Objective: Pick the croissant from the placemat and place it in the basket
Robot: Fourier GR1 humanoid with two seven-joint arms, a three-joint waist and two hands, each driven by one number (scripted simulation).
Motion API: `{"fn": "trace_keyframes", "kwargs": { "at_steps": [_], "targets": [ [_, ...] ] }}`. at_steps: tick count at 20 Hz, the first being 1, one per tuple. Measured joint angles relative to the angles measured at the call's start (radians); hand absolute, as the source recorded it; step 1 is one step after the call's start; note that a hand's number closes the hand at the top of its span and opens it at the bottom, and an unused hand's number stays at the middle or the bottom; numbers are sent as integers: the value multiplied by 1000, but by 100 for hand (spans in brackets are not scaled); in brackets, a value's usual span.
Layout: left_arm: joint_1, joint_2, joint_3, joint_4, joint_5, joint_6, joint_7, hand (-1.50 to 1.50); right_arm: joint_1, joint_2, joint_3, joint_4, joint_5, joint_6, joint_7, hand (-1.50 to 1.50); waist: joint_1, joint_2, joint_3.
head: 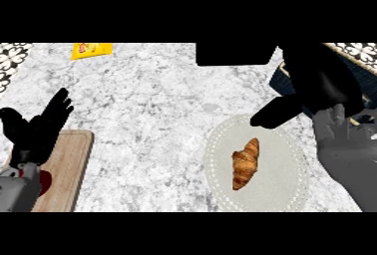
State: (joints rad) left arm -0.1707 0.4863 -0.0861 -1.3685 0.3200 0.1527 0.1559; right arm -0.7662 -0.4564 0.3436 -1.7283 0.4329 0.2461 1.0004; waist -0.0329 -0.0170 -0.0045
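Speckled grey marble tabletop (162, 99) carries the golden-brown croissant (246, 163), lying untouched on a pale oval placemat (290, 189). Right hand (283, 110), fingers apparently relaxed and holding nothing, should drop straight over its middle and pinch across its narrow width.

The yellow packet (91, 50) on the counter bears a red mark, unreadable.

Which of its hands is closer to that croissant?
The right hand: it hangs just up and right of the croissant, over the placemat. The left hand rests open far to the left, above the wooden board.
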Motion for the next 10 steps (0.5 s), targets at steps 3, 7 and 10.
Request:
{"fn": "trace_keyframes", "kwargs": {
  "at_steps": [3, 7, 10],
  "targets": [
    [2, -7, 0, -2, -2, 2, 1, 0, 1, -23, -44, -42, -135, 85, 38, -150, -1, 1, 1],
    [-13, -9, 6, 1, -11, 6, 13, 0, 32, -64, -99, -123, -293, 134, 77, -150, -1, 3, 2],
    [-4, -17, 10, 2, -13, 2, 3, 0, 82, -101, -147, -213, -403, 143, 105, -150, 1, 4, 3]
  ]
}}
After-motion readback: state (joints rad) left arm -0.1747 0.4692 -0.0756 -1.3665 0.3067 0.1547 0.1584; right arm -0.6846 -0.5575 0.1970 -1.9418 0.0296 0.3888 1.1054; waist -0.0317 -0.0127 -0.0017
